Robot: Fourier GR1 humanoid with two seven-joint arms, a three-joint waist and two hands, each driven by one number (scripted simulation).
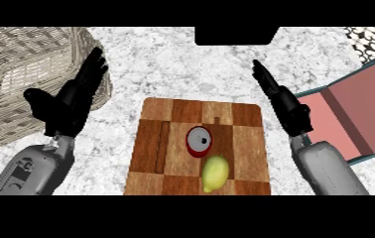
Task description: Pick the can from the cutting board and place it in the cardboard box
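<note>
Both forearms were light grey, with smooth rounded shells. The left forearm (33, 170) carried small dark marks and a recessed outline on its casing. The right forearm (331, 170) looked plain, with a pale sheen along one side. A narrower grey wrist piece joined each to its hand. The left hand (60, 108) and right hand (293, 114) were matt black all over, fingers slim, thumbs thicker.
</note>
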